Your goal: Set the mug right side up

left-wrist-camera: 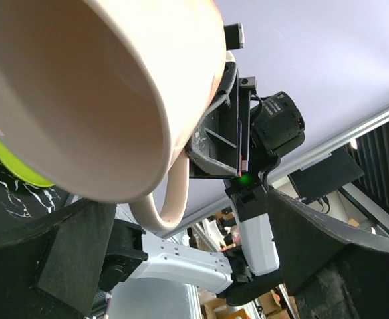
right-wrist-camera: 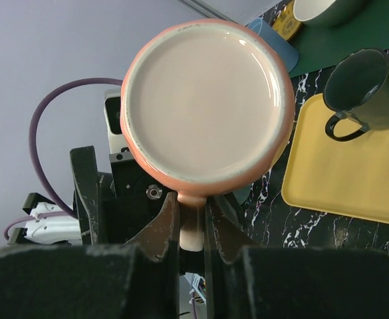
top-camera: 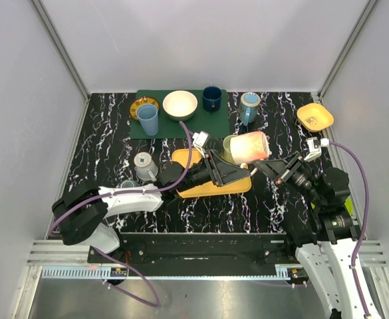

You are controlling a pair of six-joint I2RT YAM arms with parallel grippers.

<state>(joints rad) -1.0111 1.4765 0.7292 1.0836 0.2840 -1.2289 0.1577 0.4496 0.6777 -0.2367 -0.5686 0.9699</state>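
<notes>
The pink mug (top-camera: 251, 147) hangs in the air on its side above the table's middle, mouth toward the left arm and base toward the right arm. My right gripper (top-camera: 272, 167) is shut on its handle (right-wrist-camera: 193, 229); the right wrist view shows the mug's cream base (right-wrist-camera: 206, 106) just above the jaws. My left gripper (top-camera: 237, 171) is open, its fingers (left-wrist-camera: 74, 256) spread wide below the mug's mouth and not touching it. The left wrist view looks into the mug's open mouth (left-wrist-camera: 81, 100), with the handle loop (left-wrist-camera: 171, 196) hanging below.
A yellow tray (top-camera: 211, 188) lies under the arms with a green mug (top-camera: 229, 147) on it. A green mat (top-camera: 201, 123) at the back holds a blue cup (top-camera: 147, 119), a cream bowl (top-camera: 180, 104) and a dark blue mug (top-camera: 212, 98). A light blue mug (top-camera: 249, 106), a yellow bowl (top-camera: 315, 117) and a grey cup (top-camera: 144, 165) stand around.
</notes>
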